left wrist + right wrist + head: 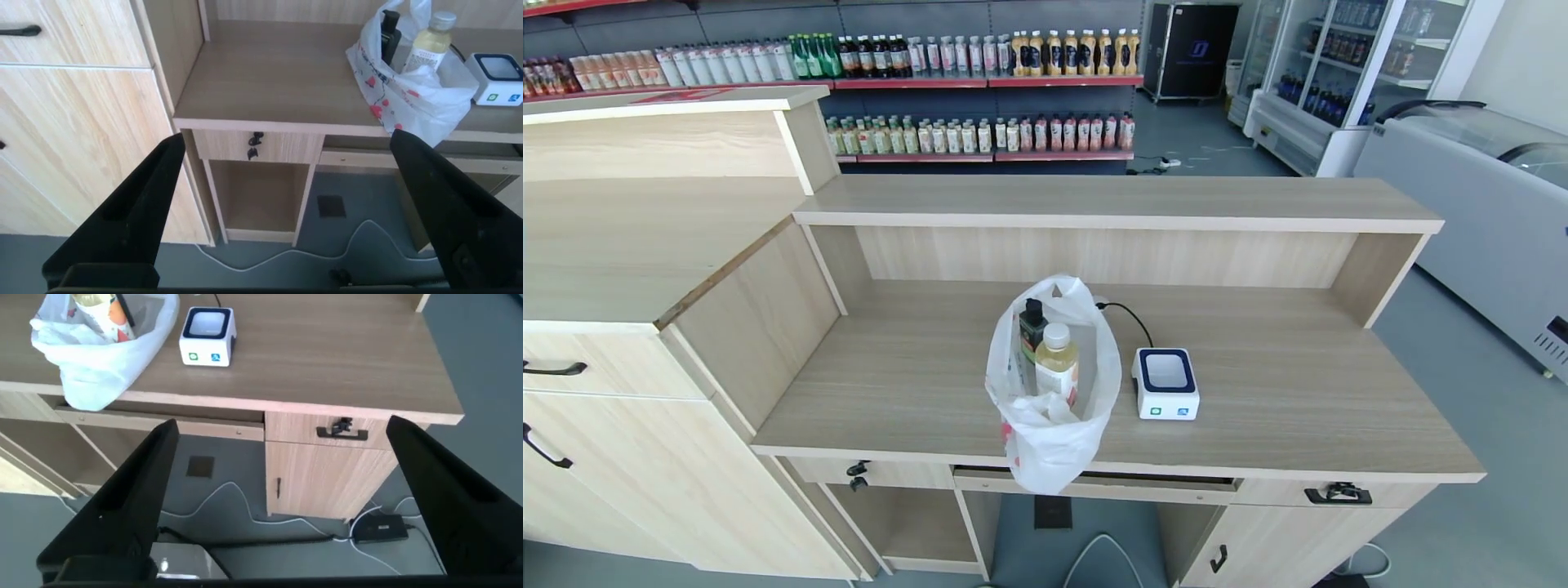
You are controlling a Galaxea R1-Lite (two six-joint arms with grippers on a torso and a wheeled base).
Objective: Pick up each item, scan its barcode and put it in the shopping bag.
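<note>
White plastic shopping bag on light wooden table, white square scanner just beside. Left claw, right claw: spread, empty.

Bright even light, v. soft shadows on counter, head view edges bowed

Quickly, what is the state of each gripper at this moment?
Left gripper: open, holding nothing.
Right gripper: open, holding nothing.
</note>
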